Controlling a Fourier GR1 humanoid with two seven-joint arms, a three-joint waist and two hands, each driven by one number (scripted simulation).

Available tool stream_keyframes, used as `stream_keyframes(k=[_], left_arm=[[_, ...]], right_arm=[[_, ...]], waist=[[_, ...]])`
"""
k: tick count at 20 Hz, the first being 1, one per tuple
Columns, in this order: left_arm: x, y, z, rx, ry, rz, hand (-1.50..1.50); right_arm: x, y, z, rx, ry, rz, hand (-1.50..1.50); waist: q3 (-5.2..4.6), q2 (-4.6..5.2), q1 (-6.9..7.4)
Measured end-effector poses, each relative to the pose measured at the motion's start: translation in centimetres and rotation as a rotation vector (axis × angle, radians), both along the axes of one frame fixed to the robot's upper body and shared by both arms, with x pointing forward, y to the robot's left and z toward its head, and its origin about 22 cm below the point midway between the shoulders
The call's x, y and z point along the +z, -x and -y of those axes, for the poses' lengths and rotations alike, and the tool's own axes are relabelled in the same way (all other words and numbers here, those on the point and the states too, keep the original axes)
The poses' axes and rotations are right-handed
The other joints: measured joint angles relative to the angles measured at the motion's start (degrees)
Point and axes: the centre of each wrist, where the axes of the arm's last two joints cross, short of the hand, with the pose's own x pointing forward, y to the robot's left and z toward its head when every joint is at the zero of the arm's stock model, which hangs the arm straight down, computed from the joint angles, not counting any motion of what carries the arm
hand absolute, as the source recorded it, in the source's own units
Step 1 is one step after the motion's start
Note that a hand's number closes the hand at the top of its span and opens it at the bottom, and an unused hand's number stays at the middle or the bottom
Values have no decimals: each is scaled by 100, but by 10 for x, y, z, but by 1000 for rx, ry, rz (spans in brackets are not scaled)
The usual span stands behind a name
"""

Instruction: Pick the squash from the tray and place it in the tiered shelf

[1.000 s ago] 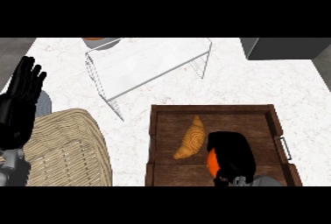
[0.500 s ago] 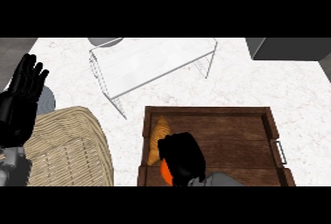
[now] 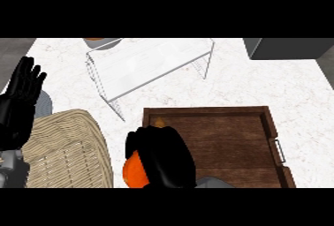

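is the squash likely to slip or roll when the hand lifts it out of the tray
The squash looks smooth and rounded with a tapered tip, so it could probably slide within the right hand curled over it. It seems rigid, so it should not sag. Set on the flat tiered shelf, it might roll.

Counter point(image 3: 280, 88): white marble-patterned top with faint reddish veining, evenly lit, filling most of the view. Dark grey block point(image 3: 287, 47): sat at the counter's far right corner. Grey floor strip point(image 3: 12, 57): showed beyond the counter's left edge. Woven wicker basket point(image 3: 62, 152): tan, lay at the near left, partly over the counter's edge.
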Motion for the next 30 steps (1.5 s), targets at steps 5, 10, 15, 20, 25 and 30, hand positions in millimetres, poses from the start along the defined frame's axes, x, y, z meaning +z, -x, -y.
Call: stream_keyframes(k=[5, 10, 15, 20, 25, 30], left_arm=[[0, 2, -1, 9, 0, 1, 0], [1, 1, 0, 9, -2, 3, 0], [2, 1, 0, 10, 0, 13, 0], [1, 0, 0, 7, -2, 21, 0], [1, -4, 0, -2, 3, 16, 0], [1, -6, 2, -9, 0, 17, 0]], right_arm=[[48, -1, 10, -112, -132, 100, 150], [84, -12, 15, -188, -153, 192, 150], [97, -38, 23, -266, -165, 209, 150], [104, -61, 23, -317, -175, 221, 150], [93, -96, 26, -351, -208, 225, 150], [80, -123, 23, -369, -237, 250, 150]], waist=[[-6, -11, -35], [-10, -3, -19], [-12, 20, 18], [-7, 34, 51], [-1, 65, 92], [-2, 76, 137]])
